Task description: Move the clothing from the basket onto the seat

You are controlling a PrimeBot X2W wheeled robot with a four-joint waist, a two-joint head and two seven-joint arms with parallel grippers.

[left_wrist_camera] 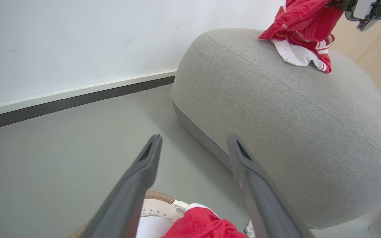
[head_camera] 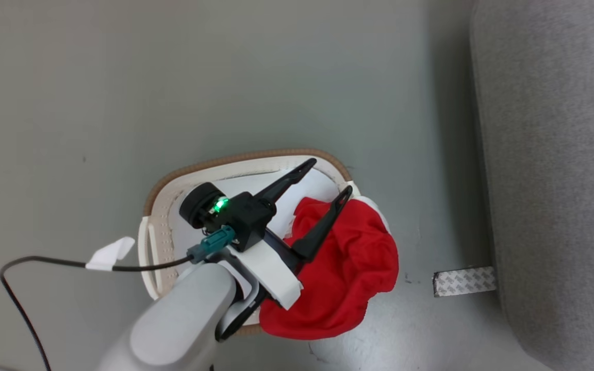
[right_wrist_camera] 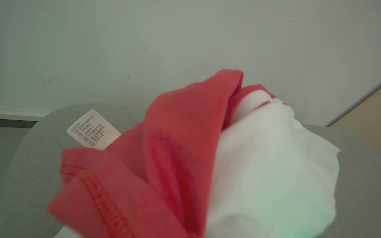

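Head view: spread left pincer (head_camera: 330,176) over basket (head_camera: 245,157) rim, floor (head_camera: 276,77) beside seat (head_camera: 560,154)

A bare lab-like room is suggested by smooth grey floor (head_camera: 225,77), plain white wall (left_wrist_camera: 78,39), dark skirting (left_wrist_camera: 61,105) and a patterned grey tape strip (head_camera: 464,281).

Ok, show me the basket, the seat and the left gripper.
basket (head_camera: 256,153): head view, brown rim band.
seat (left_wrist_camera: 293,132): left wrist view, grey fabric side.
left gripper (head_camera: 330,176): head view, between its fingertips.
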